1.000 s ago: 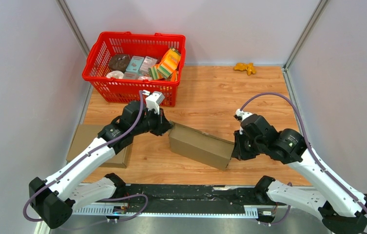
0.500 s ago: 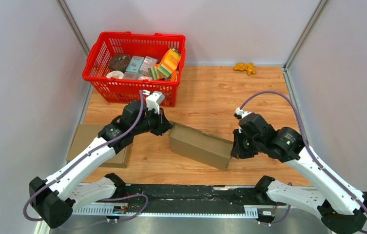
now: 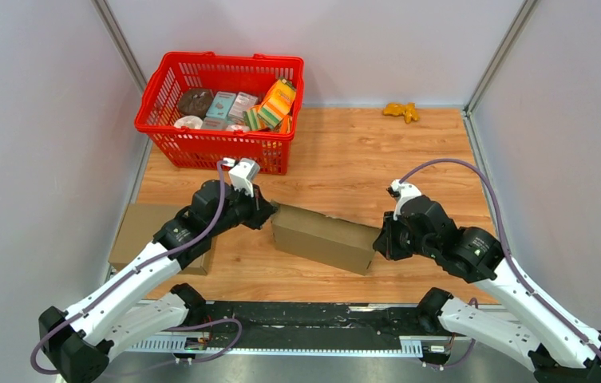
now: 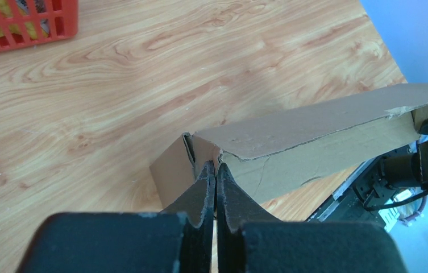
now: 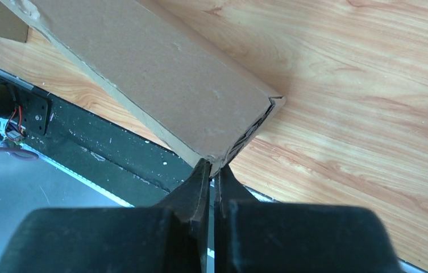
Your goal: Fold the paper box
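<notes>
Top view, paper box: lies long and skewed, 10 to 4 o'clock, near the centre of the worktop.
Top view, left fingers: at the box's 9 o'clock end.
Top view, right fingers: at its 3 o'clock end.
Top view, red basket: at 11 o'clock, well apart from the box.
Left wrist, left fingers: pressed together, tips touching the box's end corner at 12 o'clock.
Right wrist, right fingers: pressed together, tips touching the box's near corner; whether cardboard is nipped between them cannot be told.
</notes>
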